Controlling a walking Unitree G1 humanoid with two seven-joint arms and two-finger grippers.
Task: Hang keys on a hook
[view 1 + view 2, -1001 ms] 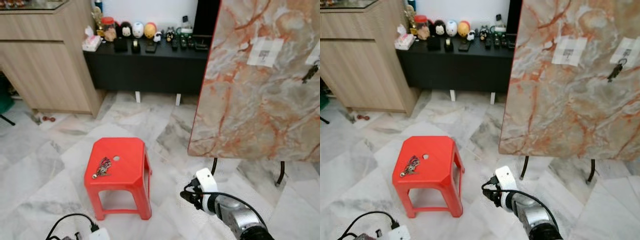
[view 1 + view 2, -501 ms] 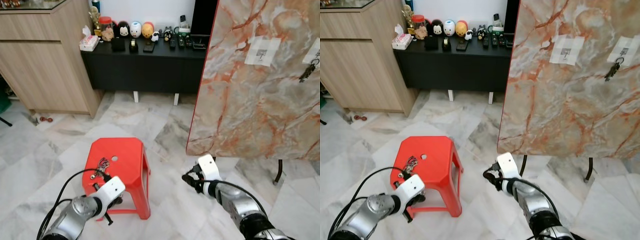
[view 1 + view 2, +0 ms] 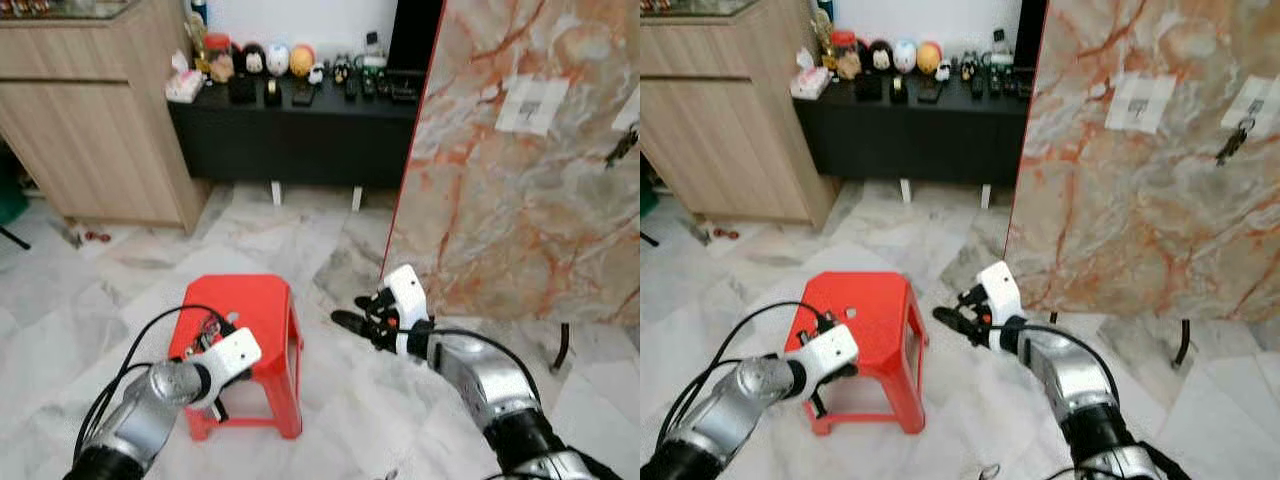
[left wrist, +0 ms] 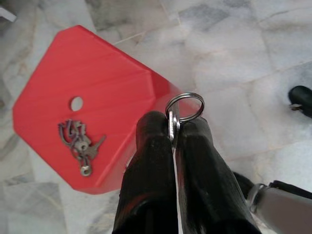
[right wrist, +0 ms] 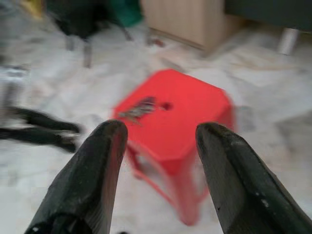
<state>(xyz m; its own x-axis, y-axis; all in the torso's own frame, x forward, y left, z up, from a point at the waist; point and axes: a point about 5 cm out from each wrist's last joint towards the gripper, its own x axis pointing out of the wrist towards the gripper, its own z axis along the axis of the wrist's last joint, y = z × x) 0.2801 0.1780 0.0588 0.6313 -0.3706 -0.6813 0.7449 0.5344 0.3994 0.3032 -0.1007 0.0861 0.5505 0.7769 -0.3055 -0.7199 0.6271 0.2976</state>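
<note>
A: Where do the keys lie, and which pincer has hold of anything?

B: A bunch of keys (image 4: 78,145) lies on the seat of the red stool (image 3: 262,318), just beside the seat's round hole (image 4: 76,103). The left wrist view shows what the head views do not: the left pincer (image 4: 174,127) has its two black fingers (image 4: 151,161) pressed together on a key ring (image 4: 185,105), the ring standing above the fingertips and a thin metal edge running down between them. The pincer hangs over the stool's near edge, apart from the bunch.

A: And from the head views?

B: There the left arm reaches in over the front of the stool and covers part of the seat; the ring is too small to make out. The right pincer (image 5: 161,134) is held out over the marble floor (image 3: 330,420), between the stool and the marble-patterned board (image 3: 520,190). Its wrist view shows the fingers (image 5: 92,170) spread wide with nothing between them, the stool blurred beyond.

A: What hangs on the board?

B: Two pale paper patches (image 3: 1138,100) sit on its upper part, and a second key (image 3: 1232,140) hangs below the farther patch. Behind stands a dark low bench (image 3: 300,125) carrying small figurines (image 3: 275,60), beside a wooden cabinet (image 3: 90,120)
</note>
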